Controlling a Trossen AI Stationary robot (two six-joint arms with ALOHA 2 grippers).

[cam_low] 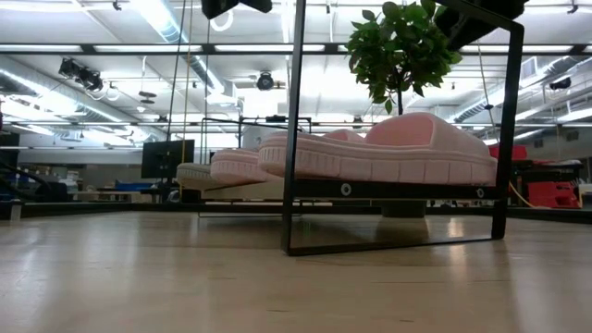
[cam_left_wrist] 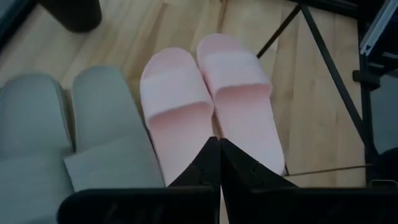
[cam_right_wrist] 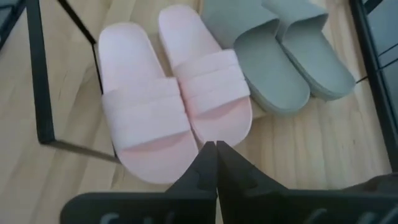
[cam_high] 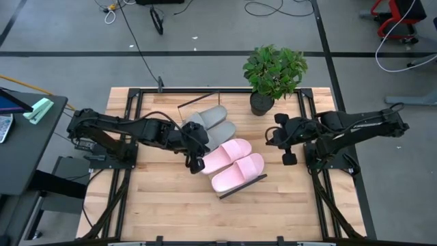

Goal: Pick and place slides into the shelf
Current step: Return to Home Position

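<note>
The shelf lies slantwise in the middle of the table, and its black end frame stands close in the low view. All four slides rest on it side by side, soles down. The two grey slides are toward the far end, the two pink slides toward the near end. My left gripper is shut and hangs at the pink slides' left ends; no touch shows. My right gripper is shut, level with the slides and a little to their right.
A potted plant stands at the table's far edge, just behind the right gripper. Black frame rails run along both sides of the slatted tabletop. Bare wood lies between the shelf and the near edge.
</note>
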